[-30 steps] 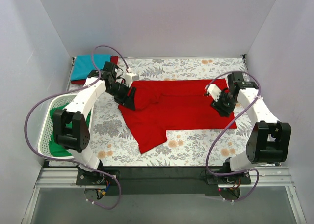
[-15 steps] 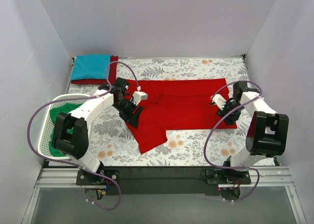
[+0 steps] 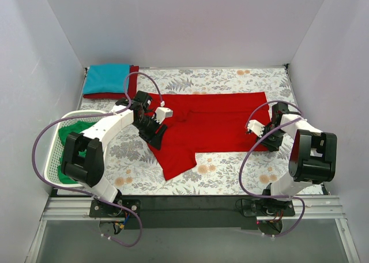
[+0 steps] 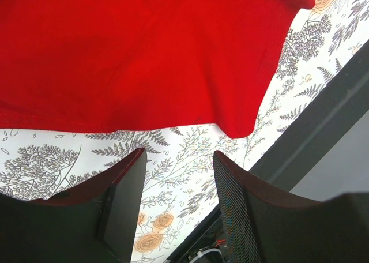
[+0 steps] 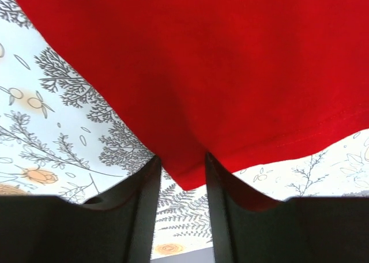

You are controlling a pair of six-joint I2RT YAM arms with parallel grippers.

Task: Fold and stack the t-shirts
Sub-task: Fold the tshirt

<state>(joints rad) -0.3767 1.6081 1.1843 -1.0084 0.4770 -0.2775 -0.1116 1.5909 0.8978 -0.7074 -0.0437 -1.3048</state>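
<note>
A bright red t-shirt (image 3: 213, 121) lies spread flat across the middle of the flowered table cover, one sleeve pointing toward the near edge. My left gripper (image 3: 155, 138) is open at the shirt's left near edge. In the left wrist view its jaws (image 4: 179, 179) stand apart over bare cover, with the red shirt (image 4: 144, 55) just ahead. My right gripper (image 3: 264, 138) is open at the shirt's right near corner. In the right wrist view that corner of the red shirt (image 5: 190, 171) lies between my fingers (image 5: 181, 185). A folded teal blue t-shirt (image 3: 105, 78) rests on a darker red one (image 3: 134, 81) at the back left. A green t-shirt (image 3: 74, 137) lies in the basket.
A white lattice basket (image 3: 56, 156) stands at the left edge beside my left arm. White walls close in the left, back and right sides. A black rail (image 3: 190, 202) runs along the near edge of the table.
Both grippers have moved toward the near edge and lowered. The red shirt still lies flat, its right near corner now between the right gripper's fingers.
</note>
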